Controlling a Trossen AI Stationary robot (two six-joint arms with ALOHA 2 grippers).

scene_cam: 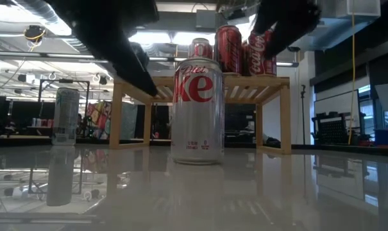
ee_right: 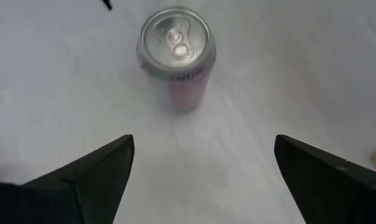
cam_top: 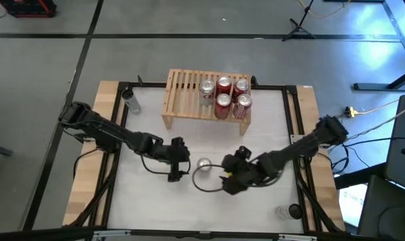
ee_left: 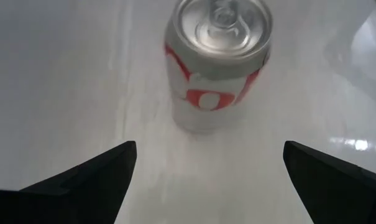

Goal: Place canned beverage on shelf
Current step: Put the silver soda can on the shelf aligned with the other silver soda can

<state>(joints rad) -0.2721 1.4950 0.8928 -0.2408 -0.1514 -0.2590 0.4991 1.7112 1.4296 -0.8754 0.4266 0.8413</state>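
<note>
Can: silver Diet Coke can with red letters, standing up on the white table, between my grippers.
My left gripper: wide open, empty.
My right gripper: wide open, empty.
Shelf: light wood, maybe five cans on top.

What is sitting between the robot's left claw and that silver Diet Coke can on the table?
Nothing. In the left wrist view, only bare white table separates the open left gripper from the upright silver can; the high view agrees.

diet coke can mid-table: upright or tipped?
Upright. The Diet Coke can stands on its base on the table in the low view; the left wrist view shows its lid facing up.
</note>
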